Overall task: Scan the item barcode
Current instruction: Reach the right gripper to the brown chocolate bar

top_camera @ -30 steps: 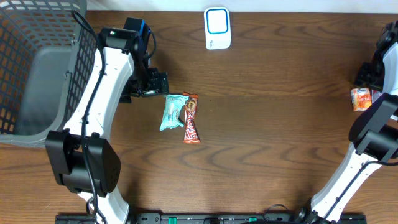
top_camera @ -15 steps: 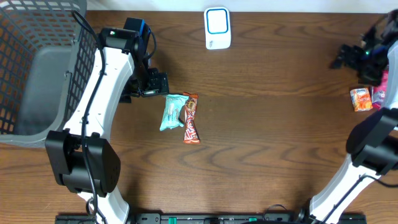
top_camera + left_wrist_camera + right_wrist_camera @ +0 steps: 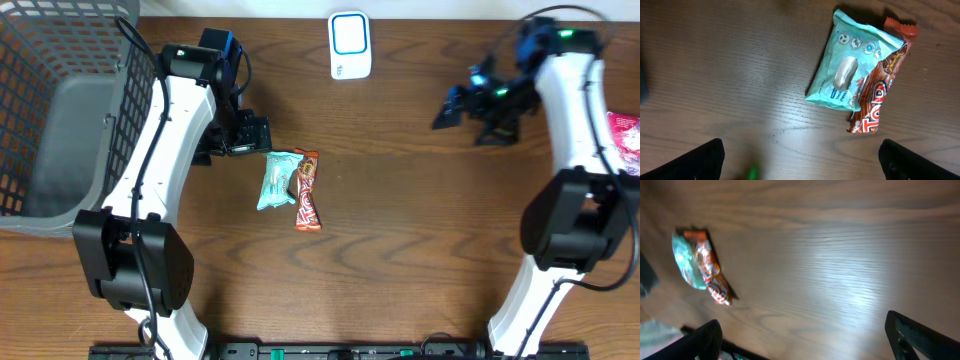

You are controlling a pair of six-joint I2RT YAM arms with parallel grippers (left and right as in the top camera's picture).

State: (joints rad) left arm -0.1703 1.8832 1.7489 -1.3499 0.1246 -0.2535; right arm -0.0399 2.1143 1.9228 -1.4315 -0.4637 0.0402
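Table [image 3: 420,250], wood grain, seen from overhead. White scanner [image 3: 350,45] is sitting at the far edge, face up; taking it as the reference. Two items are lying together on the near side of the scanner and a little toward the basket: a teal packet [image 3: 276,180] and a red-brown candy bar [image 3: 307,190], side by side and touching along their long edges, the candy bar on the side closer to the scanner's line. In the left wrist view the candy bar [image 3: 880,95] is tucking slightly under the edge of the teal packet [image 3: 850,60]. No barcode is readable on either. Left gripper [image 3: 255,140] is hovering just beside the teal packet, on the side away from the scanner; its fingers are standing wide at the bottom corners of its own view, nothing between them [image 3: 800,155]. Right gripper [image 3: 465,118] is hanging above bare wood on the scanner's opposite side, well apart from both items, jaws spread wide and carrying nothing [image 3: 810,335]; its camera is catching the two items small and blurred at the frame's left. Grey mesh basket [image 3: 30,60] is standing well off from the scanner, beyond the left arm. A pink packet [image 3: 625,140] is lying at the opposite table edge, partly cut off.
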